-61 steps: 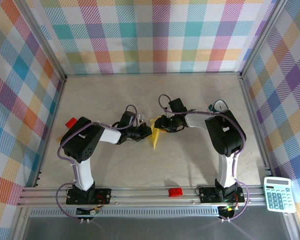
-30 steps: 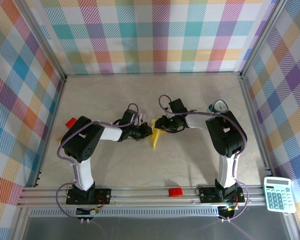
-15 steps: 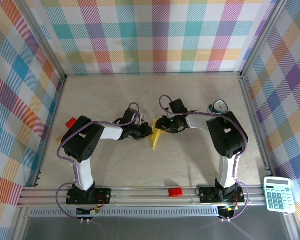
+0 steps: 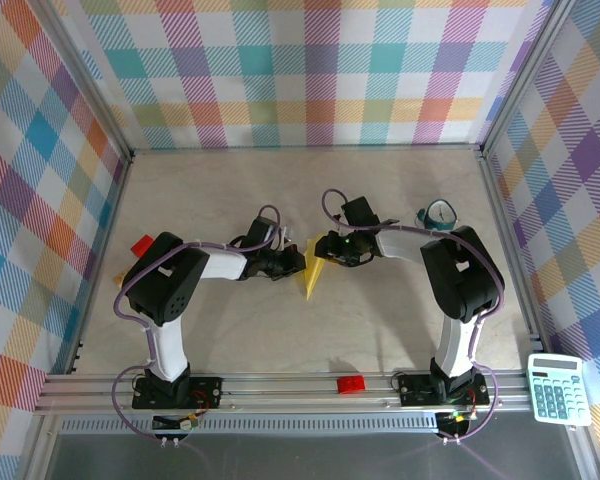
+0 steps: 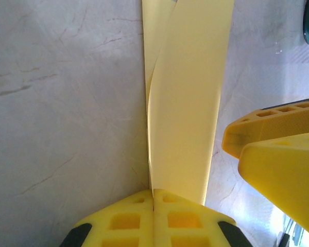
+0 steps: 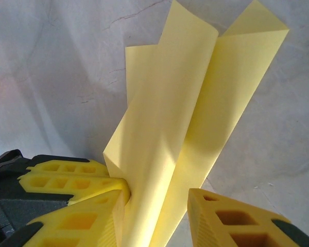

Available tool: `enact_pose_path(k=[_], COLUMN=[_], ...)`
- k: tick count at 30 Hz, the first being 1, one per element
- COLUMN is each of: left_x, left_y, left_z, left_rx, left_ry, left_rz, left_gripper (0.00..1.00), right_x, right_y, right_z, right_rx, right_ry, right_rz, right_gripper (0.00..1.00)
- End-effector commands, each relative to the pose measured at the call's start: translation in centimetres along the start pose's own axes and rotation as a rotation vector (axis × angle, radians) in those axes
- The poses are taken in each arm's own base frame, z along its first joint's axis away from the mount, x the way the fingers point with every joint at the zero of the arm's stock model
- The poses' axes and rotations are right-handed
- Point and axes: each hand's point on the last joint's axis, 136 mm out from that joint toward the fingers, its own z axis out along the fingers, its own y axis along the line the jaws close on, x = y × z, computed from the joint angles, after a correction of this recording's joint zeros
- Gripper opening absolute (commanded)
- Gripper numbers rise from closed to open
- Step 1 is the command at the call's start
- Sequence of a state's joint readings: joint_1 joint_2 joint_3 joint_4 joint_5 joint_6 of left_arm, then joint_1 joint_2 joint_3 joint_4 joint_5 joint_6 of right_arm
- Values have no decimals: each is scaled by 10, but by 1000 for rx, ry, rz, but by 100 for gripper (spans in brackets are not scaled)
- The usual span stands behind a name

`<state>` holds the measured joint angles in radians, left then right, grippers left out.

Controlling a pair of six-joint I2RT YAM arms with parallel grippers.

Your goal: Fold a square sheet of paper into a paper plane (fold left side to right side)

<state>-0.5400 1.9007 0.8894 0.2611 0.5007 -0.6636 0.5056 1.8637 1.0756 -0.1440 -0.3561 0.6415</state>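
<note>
Thin creased yellow paper (image 5: 185,103) in shut left jaws, between parted right jaws

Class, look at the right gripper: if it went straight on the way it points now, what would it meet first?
The square sheet of paper, standing half-folded inside the open right gripper. Beyond that, probably the left gripper, shut on the sheet, though depth is unclear.
</note>
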Motion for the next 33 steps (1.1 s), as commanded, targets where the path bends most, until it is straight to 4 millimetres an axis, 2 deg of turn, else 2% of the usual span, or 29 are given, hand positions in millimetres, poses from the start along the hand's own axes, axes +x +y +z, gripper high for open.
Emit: enact_pose_path(k=[1, 4, 10, 19, 33], left_x=[16, 16, 16, 16, 16], left_y=[41, 40, 39, 40, 43], left_z=[16, 16, 16, 17, 19], left_rx=[-158, -157, -158, -166, -179], left_ry=[17, 18, 19, 21, 30], left_rz=[2, 6, 8, 8, 4], left_gripper=[0, 0, 0, 6, 13], right_x=[-9, -13, -18, -16, -9], right_y=[14, 21, 23, 18, 4], right_z=[-4, -5, 3, 21, 21], right_rx=[-33, -43, -34, 22, 84], right_ry=[-15, -16, 1, 49, 58], right_rz=[-33, -50, -53, -67, -61], right_gripper=[36, 30, 21, 21, 21])
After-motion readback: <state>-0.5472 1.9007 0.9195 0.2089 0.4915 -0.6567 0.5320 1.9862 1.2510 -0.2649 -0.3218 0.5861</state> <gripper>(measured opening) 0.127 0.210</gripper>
